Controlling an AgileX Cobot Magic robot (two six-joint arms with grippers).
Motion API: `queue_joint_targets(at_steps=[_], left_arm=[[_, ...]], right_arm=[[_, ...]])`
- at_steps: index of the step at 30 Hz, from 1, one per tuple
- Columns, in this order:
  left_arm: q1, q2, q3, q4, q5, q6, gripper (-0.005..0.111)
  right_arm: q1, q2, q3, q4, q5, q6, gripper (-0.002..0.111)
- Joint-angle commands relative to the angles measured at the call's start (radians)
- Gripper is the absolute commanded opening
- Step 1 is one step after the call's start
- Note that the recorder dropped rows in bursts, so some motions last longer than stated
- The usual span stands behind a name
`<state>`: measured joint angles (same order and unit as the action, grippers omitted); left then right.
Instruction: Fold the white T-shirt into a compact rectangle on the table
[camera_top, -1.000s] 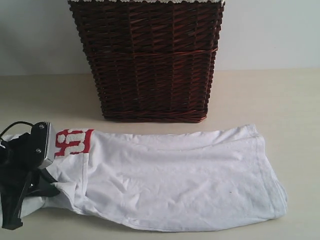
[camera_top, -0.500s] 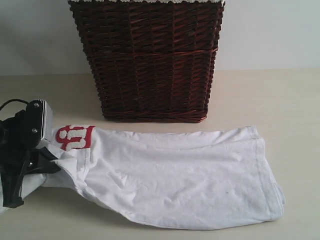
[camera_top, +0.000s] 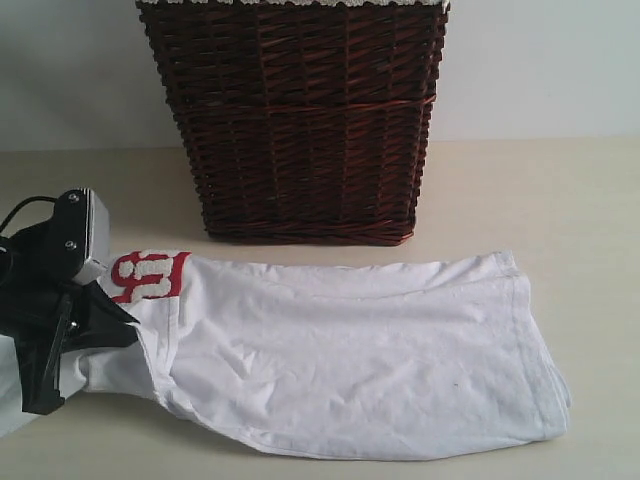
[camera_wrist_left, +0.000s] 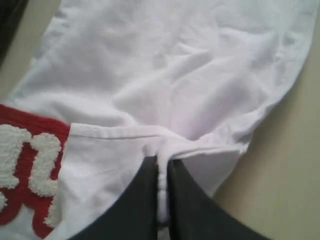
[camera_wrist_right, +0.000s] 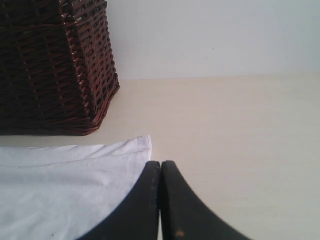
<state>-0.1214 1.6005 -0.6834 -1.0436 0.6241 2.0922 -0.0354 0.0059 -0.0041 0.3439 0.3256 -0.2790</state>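
Left gripper (camera_wrist_left: 162, 165) was clamped on a pinched fold at the edge of the shirt (camera_top: 350, 350), jaws nearly together with cloth between them. Over the last second it rose. The shirt's left end came up off the table (camera_top: 580, 190) with it, and the red lettering (camera_top: 148, 276) shifted slightly upward. The rest of the shirt lay flat as a long band in front of the basket (camera_top: 300, 120), and its right end barely moved. Right gripper (camera_wrist_right: 160, 167) was closed on nothing, hovering well away from the shirt.

Judgement: the shirt's left end was being shifted, with no fold begun yet, and the grasp looked secure. The band was not yet a compact rectangle.
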Motion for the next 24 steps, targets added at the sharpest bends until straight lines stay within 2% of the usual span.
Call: queue_joint_targets(at_steps=[1,3,11,18,20,24], left_arm=[[-0.008,0.007,-0.012,-0.027,-0.017,0.007,0.0],[-0.008,0.045,-0.047,-0.042,-0.022,0.007,0.004],[-0.008,0.16,-0.187,-0.198,-0.026,0.007,0.032],[-0.008,0.213,-0.185,-0.186,-0.003,0.001,0.063],[-0.008,0.213,-0.166,-0.186,0.015,-0.002,0.067],[-0.008,0.213,-0.155,-0.223,0.004,-0.002,0.066]], right_arm=[[0.001,-0.006,0.004,0.001,-0.004,-0.005,0.0],[0.001,-0.006,0.004,0.001,-0.004,-0.005,0.0],[0.001,-0.006,0.004,0.001,-0.004,-0.005,0.0],[0.001,-0.006,0.004,0.001,-0.004,-0.005,0.0],[0.001,-0.006,0.004,0.001,-0.004,-0.005,0.0],[0.001,-0.006,0.004,0.001,-0.004,-0.005,0.0]])
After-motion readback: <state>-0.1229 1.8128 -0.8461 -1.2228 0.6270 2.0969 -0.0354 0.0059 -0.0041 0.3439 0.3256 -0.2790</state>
